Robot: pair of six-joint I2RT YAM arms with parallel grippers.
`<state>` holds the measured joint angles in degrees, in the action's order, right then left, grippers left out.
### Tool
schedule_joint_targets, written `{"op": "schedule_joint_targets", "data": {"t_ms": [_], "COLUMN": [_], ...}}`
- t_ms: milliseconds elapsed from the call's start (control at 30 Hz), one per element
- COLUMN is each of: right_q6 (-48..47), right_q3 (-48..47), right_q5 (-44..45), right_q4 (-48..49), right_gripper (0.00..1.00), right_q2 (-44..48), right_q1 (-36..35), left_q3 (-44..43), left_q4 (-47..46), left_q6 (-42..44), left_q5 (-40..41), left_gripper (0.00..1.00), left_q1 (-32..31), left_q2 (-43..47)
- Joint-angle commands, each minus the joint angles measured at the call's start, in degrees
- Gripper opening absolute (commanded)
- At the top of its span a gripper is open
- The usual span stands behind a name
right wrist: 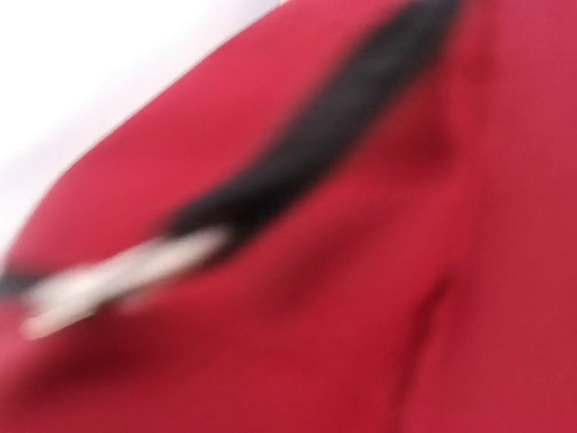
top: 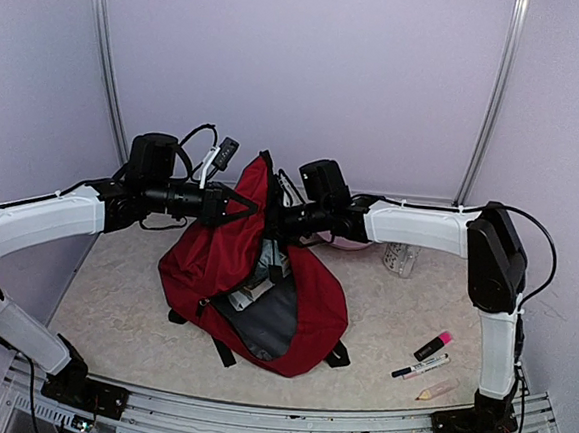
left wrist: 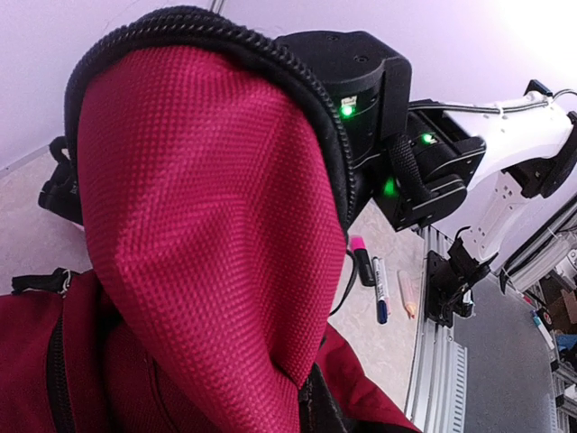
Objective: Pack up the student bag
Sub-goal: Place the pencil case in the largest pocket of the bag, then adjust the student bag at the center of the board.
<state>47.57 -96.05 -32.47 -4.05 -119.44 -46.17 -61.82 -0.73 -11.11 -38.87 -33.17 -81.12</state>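
Both left claw (top: 235,207) and right claw (top: 274,218) flanked your student bag's (top: 216,256) raised top, the right grip hidden from view, arms stretched level.

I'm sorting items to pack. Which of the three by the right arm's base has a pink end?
The highlighter, rearmost of the three: black body, pink end. The marker beside it is white and blue; the stick is beige.

The student bag (top: 308,303) is dark red woven fabric with black zip trim (left wrist: 225,41) and grey lining (top: 271,320) (the straps (top: 223,351) are black too). The highlighter (top: 434,345) is pink and black, the table (top: 382,314) speckled beige.
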Motion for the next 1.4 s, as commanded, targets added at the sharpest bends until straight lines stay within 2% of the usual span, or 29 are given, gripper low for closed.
{"op": "schedule_joint_targets", "data": {"t_ms": [0,100,133,167,233,333,400,467,633,833,967,1133,1267,1300,1367], "right_q6": [6.43,6.89,6.57,5.91,3.54,-1.30,-4.81,-8.44,-14.89,-13.14,-10.01,-9.21,-7.69,-7.47,-7.71], "right_q3": [0.62,1.33,0.99,0.51,-0.95,-0.18,1.65,2.89,7.81,14.79,13.32,8.58,8.31,8.74,10.06], "right_q5": [7.09,9.64,9.77,9.75,9.31,10.86,12.46,14.43,17.37,27.26,35.54,35.89,41.27,41.87,42.18], "right_q4": [16.30,17.55,16.75,15.51,10.32,3.05,-1.34,-5.76,-14.67,-25.25,-33.79,-39.39,-49.07,-50.67,-51.68], "right_gripper": [0.00,0.00,0.07,0.16,0.41,0.76,0.87,0.92,0.94,0.93,0.98,1.00,1.00,0.97,0.82], "right_q2": [-0.49,-2.06,-2.78,-3.34,-3.96,-0.90,2.69,6.59,16.48,21.87,17.76,9.12,3.74,3.13,3.19], "right_q1": [-1.33,-1.54,-1.53,-1.59,-1.62,-1.59,-1.64,-1.79,-2.14,-5.19,-10.10,-15.79,-16.96,-17.00,-17.11], "left_q3": [0.19,0.41,0.43,0.39,0.55,1.18,1.61,1.88,2.18,2.28,2.39,2.41,2.42,2.41,2.42], "left_q4": [-6.66,-6.92,-6.91,-6.79,-6.58,-6.79,-7.49,-7.85,-7.35,-7.35,-7.49,-7.36,-7.10,-7.05,-7.00], "left_q6": [-1.43,-1.77,-1.72,-1.78,-1.96,-3.86,-5.62,-6.47,-6.00,-6.19,-6.22,-6.01,-5.60,-5.44,-5.36], "left_q5": [-8.49,-8.46,-8.20,-7.53,-5.56,-1.64,-0.80,-0.26,2.42,2.77,2.88,2.99,3.70,3.71,3.74], "left_gripper": [0.00,0.00,0.00,0.00,0.00,0.00,0.00,0.00,0.00,0.00,0.00,0.00,0.00,0.00,0.00], "left_q1": [-1.70,-1.70,-1.69,-1.64,-1.36,0.31,1.74,2.76,3.19,3.17,3.20,3.03,3.19,3.18,3.18], "left_q2": [1.54,1.44,1.48,1.56,1.71,2.17,1.99,1.85,2.10,0.99,0.43,0.11,0.45,0.48,0.58]}}
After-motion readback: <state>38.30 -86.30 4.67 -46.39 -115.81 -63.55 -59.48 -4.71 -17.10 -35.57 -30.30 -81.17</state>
